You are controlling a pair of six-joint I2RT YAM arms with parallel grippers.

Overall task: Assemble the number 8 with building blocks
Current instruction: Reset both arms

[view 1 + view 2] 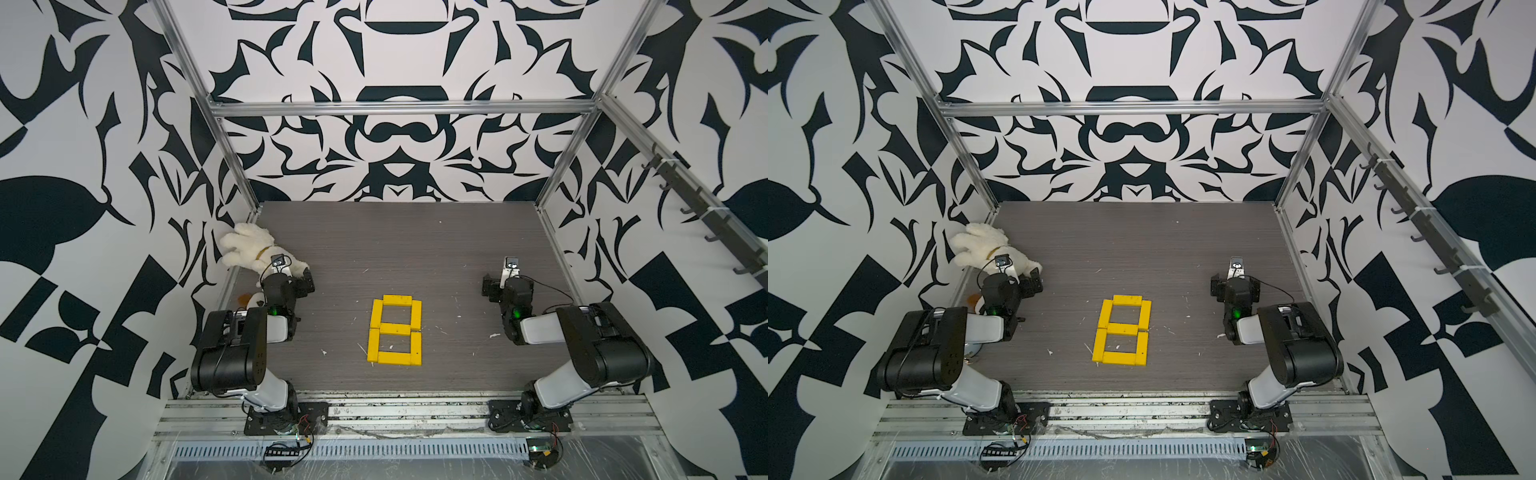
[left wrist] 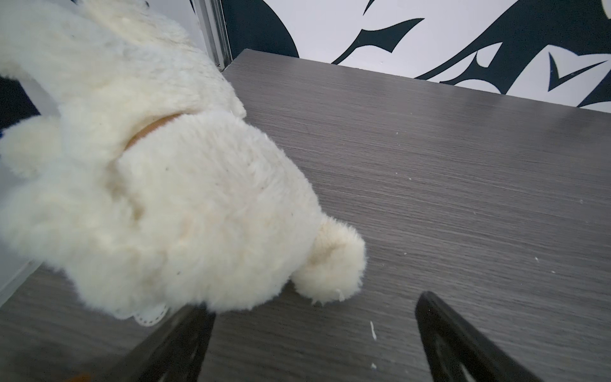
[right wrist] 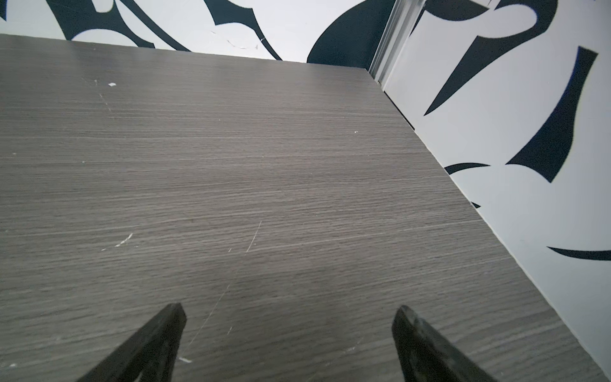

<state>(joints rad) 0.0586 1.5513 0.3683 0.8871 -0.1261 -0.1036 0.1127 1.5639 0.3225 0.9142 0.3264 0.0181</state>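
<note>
Several bright yellow building blocks lie flat in the middle of the table and form the number 8 [image 1: 395, 329] [image 1: 1122, 328], two square loops stacked, seen in both top views. My left gripper [image 1: 306, 281] [image 1: 1034, 282] [image 2: 314, 305] hovers to the left of it, open and empty. Its fingertips are right at the edge of a white plush toy. My right gripper [image 1: 490, 286] [image 1: 1219, 284] [image 3: 288, 310] is to the right of the figure, open, with only bare table between its fingers. Neither wrist view shows the blocks.
The white plush toy [image 1: 249, 246] [image 1: 980, 246] [image 2: 148, 182] lies at the table's left edge by the wall. The grey wood-grain table [image 1: 415, 249] [image 3: 231, 165] is fenced by patterned walls and aluminium posts. Small white specks dot its surface.
</note>
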